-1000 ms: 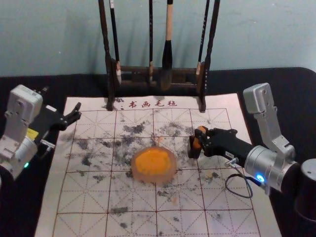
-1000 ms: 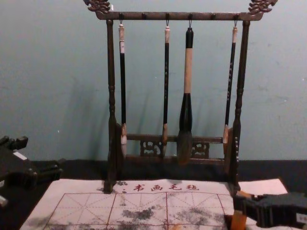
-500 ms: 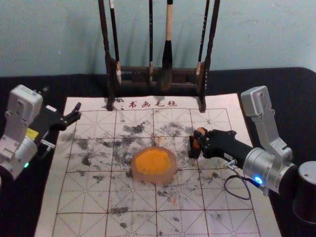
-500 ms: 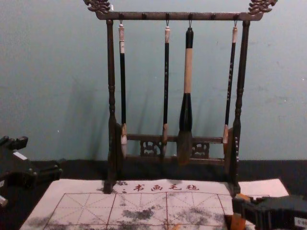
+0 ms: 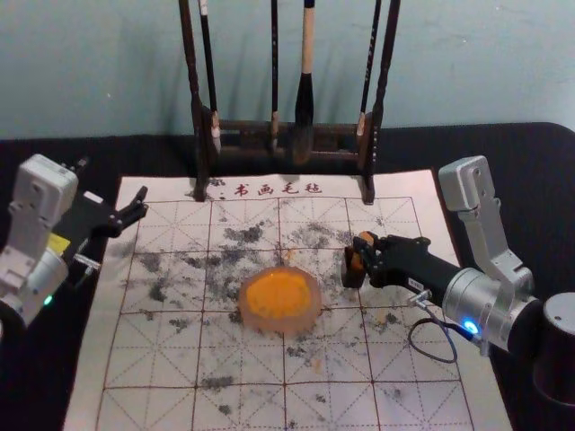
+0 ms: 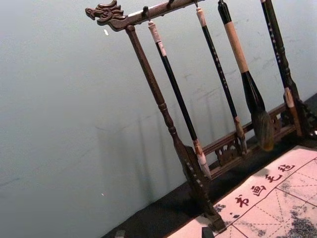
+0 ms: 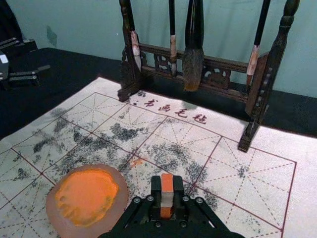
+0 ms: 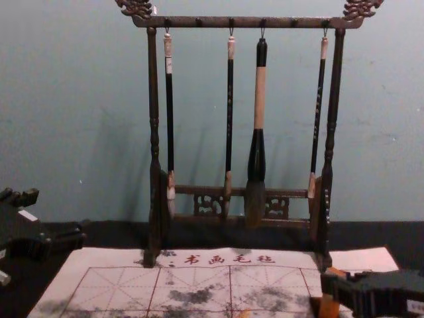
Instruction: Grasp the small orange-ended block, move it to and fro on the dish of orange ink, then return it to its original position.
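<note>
My right gripper (image 5: 367,254) is at the right of the mat, shut on the small orange-ended block (image 5: 358,255). In the right wrist view, the block (image 7: 167,191) shows orange ends and a pale middle between the fingertips of my right gripper (image 7: 167,198). The chest view has the block's lower part (image 8: 328,307) beside a dark patch; whether it touches the mat I cannot tell. Left of it lies the round dish (image 5: 280,324) with orange ink (image 5: 277,294). My left gripper (image 5: 111,183) stays parked open at the left, its fingertips apart in the left wrist view (image 6: 163,233).
A dark wooden rack (image 8: 246,22) with several hanging brushes stands behind, its feet on the mat's far edge. The white gridded mat (image 5: 153,359) bears black ink smudges and lies on a black-covered table (image 5: 530,180).
My right gripper has dropped very slightly with the block in it, and its arm has shifted a little to the left. The dish and my left arm have not moved.
</note>
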Action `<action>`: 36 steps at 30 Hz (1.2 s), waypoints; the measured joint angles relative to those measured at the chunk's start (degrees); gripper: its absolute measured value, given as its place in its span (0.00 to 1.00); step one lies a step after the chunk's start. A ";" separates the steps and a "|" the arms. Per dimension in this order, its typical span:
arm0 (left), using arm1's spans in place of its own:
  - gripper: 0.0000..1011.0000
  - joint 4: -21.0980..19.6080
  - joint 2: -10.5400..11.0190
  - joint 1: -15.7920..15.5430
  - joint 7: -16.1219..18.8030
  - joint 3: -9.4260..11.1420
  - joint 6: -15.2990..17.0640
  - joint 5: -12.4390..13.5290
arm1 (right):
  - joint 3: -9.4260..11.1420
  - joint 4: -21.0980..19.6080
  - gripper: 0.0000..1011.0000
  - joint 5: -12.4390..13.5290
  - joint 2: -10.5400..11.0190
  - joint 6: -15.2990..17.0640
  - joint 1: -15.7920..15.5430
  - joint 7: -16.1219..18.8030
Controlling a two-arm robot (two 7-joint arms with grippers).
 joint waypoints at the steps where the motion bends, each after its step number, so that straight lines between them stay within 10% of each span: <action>1: 0.99 0.00 0.00 0.00 0.00 0.00 0.00 0.00 | 0.00 -0.01 0.17 0.02 0.00 0.01 0.00 -0.01; 27: 0.99 0.00 0.00 0.00 0.00 0.00 0.00 0.00 | 0.00 -0.07 0.97 0.15 0.02 0.10 0.01 -0.01; 36: 0.99 0.00 0.00 -0.01 0.00 0.00 0.00 0.00 | 0.88 -1.36 0.99 0.12 0.11 -2.62 -0.22 1.26</action>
